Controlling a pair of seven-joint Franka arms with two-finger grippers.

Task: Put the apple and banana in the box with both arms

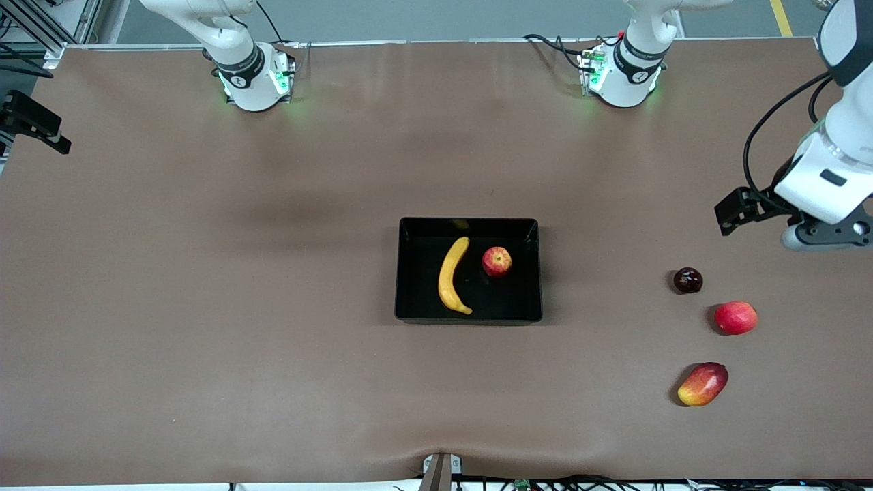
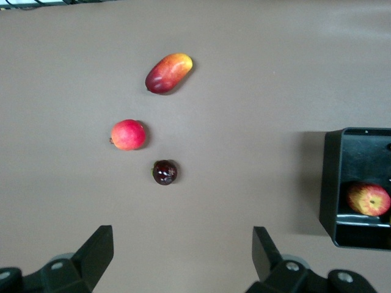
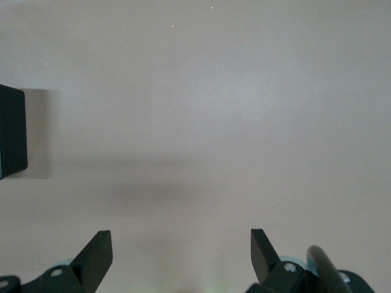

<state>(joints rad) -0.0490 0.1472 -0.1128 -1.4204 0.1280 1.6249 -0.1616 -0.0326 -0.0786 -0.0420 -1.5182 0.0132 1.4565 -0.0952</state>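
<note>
Looks done: banana (image 1: 452, 275) and apple (image 1: 496, 261) lie in the box (image 1: 468, 318). The left gripper (image 2: 182, 256) and right gripper (image 3: 181, 255) hang empty with fingers apart, well away from the box, so just keep both arms clear.

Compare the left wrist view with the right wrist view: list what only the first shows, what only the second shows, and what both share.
Only the left wrist view: the apple inside the box, plus three loose fruits on the table, a mango, a round red fruit and a small dark fruit.
Only the right wrist view: nothing of its own but bare table.
Both: part of the black box, the brown table, and that arm's own open, empty gripper, left gripper and right gripper.
</note>
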